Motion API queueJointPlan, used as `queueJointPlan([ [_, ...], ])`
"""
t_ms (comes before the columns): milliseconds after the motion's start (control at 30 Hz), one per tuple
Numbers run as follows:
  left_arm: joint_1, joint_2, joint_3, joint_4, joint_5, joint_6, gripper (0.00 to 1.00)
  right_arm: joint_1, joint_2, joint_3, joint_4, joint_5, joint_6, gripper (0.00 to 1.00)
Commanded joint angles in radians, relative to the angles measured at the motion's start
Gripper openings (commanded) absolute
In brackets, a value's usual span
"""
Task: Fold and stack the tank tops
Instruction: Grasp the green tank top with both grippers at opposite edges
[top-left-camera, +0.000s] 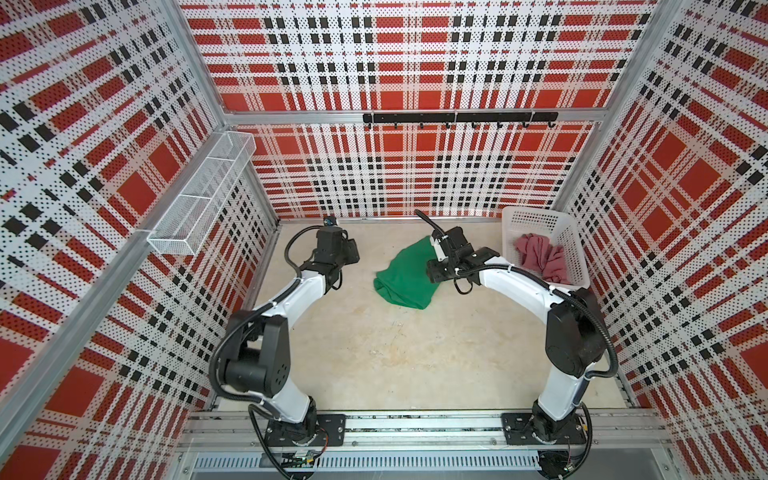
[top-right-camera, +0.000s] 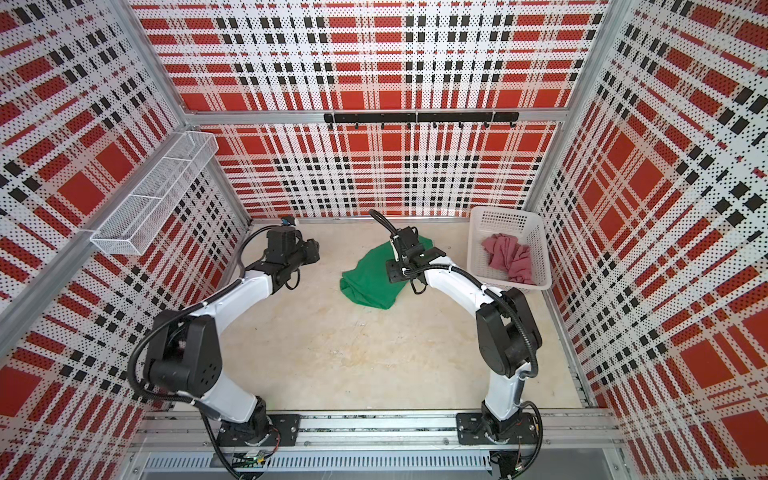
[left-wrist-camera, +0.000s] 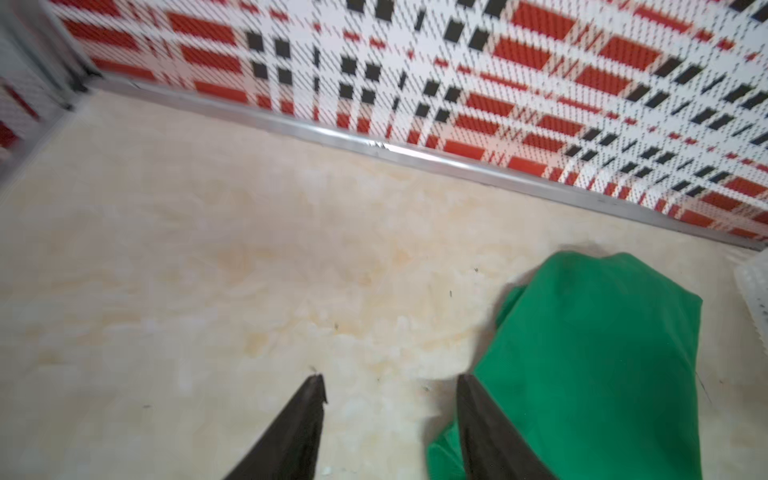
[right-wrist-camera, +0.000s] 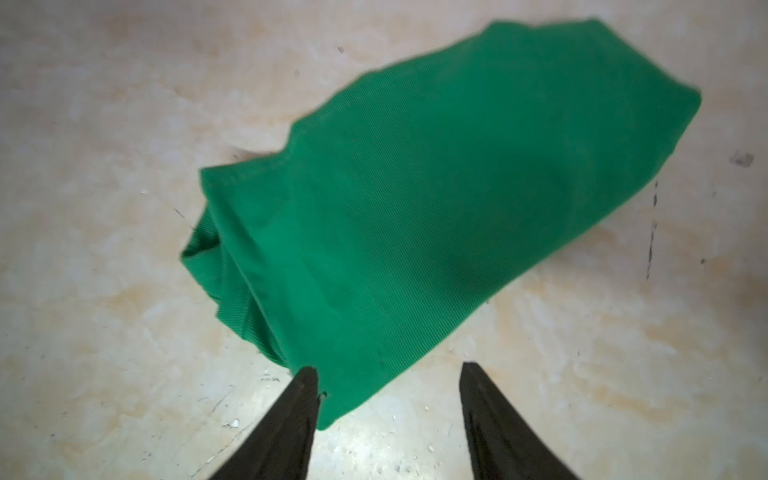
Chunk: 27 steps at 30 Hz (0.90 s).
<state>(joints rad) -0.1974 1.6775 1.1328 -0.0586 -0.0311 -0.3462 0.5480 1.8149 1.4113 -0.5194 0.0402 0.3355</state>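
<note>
1. Both top views: the green tank top (top-left-camera: 405, 276) (top-right-camera: 370, 278) lies bunched and partly folded on the table (top-left-camera: 395, 353), toward the back wall. The right arm reaches over its right edge.
2. Both top views: the pink tank top (top-left-camera: 540, 257) (top-right-camera: 509, 259) lies crumpled inside the white basket (top-left-camera: 536, 216) (top-right-camera: 505, 218) at the right rear corner. Neither wrist view shows this garment.
3. Left wrist view: the left gripper (left-wrist-camera: 390, 382) has its jaws moderately apart with bare table between them and holds nothing. The green tank top (left-wrist-camera: 602, 353) lies just beside one finger.
4. Right wrist view: the right gripper (right-wrist-camera: 390, 374) has its jaws likewise apart and empty, above a corner of the green tank top (right-wrist-camera: 436, 208). Ribbed weave and a rolled edge show here only. Through the blur, finger-to-cloth contact cannot be told.
5. The top views do not resolve either jaw gap.
</note>
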Motion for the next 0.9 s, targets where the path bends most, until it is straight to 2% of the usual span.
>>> queueJointPlan([
  [0, 0.003, 0.089, 0.032, -0.054, 0.158, -0.097, 0.44, -0.021, -0.065, -0.055, 0.086, 0.01, 0.057, 0.6],
  [67, 0.009, 0.124, 0.023, -0.023, 0.216, -0.145, 0.46, -0.03, -0.079, -0.084, 0.086, 0.019, 0.048, 0.63],
  [133, 0.003, 0.152, 0.015, -0.003, 0.249, -0.184, 0.56, -0.047, -0.091, -0.112, 0.091, 0.023, 0.045, 0.65],
  [233, -0.02, 0.192, -0.008, 0.049, 0.285, -0.246, 0.61, -0.079, -0.115, -0.16, 0.119, 0.0, 0.052, 0.66],
  [533, -0.081, 0.261, -0.009, 0.067, 0.273, -0.261, 0.51, -0.132, -0.131, -0.199, 0.148, -0.021, 0.034, 0.67],
  [667, -0.095, 0.289, -0.004, 0.093, 0.27, -0.275, 0.38, -0.132, -0.111, -0.179, 0.171, -0.03, 0.037, 0.67],
  [800, -0.114, 0.281, 0.015, 0.097, 0.236, -0.265, 0.03, -0.133, -0.073, -0.152, 0.203, -0.034, 0.031, 0.67],
  [867, -0.131, 0.247, 0.015, 0.075, 0.211, -0.25, 0.0, -0.134, -0.02, -0.116, 0.213, -0.036, 0.025, 0.66],
])
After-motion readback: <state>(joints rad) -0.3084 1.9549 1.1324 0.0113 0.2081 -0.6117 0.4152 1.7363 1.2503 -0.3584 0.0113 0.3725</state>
